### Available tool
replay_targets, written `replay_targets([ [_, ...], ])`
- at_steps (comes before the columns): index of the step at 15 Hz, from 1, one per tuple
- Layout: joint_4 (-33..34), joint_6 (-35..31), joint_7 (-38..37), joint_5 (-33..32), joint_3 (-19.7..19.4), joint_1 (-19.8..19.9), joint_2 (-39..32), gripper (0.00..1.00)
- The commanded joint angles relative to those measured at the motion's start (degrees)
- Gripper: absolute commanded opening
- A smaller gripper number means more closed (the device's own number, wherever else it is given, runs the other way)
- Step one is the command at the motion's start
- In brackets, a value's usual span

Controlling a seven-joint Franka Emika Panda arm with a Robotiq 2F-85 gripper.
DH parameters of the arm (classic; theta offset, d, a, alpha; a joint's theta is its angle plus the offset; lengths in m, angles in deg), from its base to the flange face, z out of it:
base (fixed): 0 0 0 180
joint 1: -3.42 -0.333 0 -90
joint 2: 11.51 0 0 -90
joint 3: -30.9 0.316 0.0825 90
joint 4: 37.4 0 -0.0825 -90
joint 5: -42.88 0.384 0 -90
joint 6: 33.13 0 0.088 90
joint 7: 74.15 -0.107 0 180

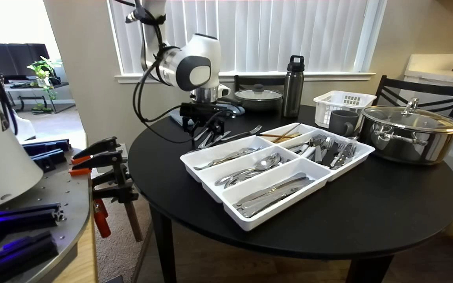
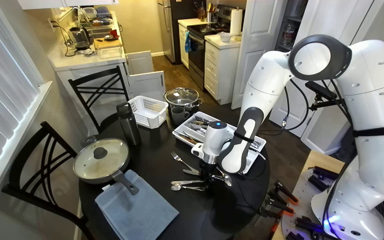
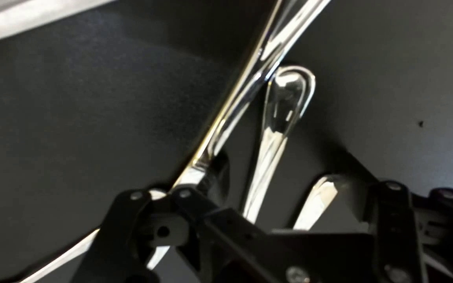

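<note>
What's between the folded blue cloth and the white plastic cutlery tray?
Loose silver metal cutlery lies there on the round black table, the black two-fingered tool over it, as both exterior views show.

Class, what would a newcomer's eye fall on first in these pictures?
First, the white robot arm, bent over the round black table, its jaws open over loose cutlery. Next, in both exterior views, the divided white tray on that table, and the shiny pot with a see-through lid standing near the tray.
</note>
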Motion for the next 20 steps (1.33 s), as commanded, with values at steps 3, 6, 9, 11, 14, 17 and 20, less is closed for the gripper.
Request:
replay_targets([
  [3,-1.3,-2.8,-1.7,-3.1,-6.5,-6.5,2.8,0.31],
  [6,-1.7,-3.8,-2.3,-4.6,-9.9,-10.5,3.8,0.11],
  [9,-2.1,-4.5,-2.9,-6.1,-12.3,-13.7,4.7,0.01],
  [11,-2.4,-4.6,-2.9,-6.3,-12.6,-14.4,5.0,0.03],
  [14,-3.2,-4.9,-4.1,-5.5,-12.9,-14.7,7.0,0.03],
  [17,-4.7,-4.9,-8.2,-4.4,-13.7,-14.4,11.7,0.03],
  [20,-6.5,-3.5,-9.9,-3.0,-9.5,-9.5,16.3,0.03],
])
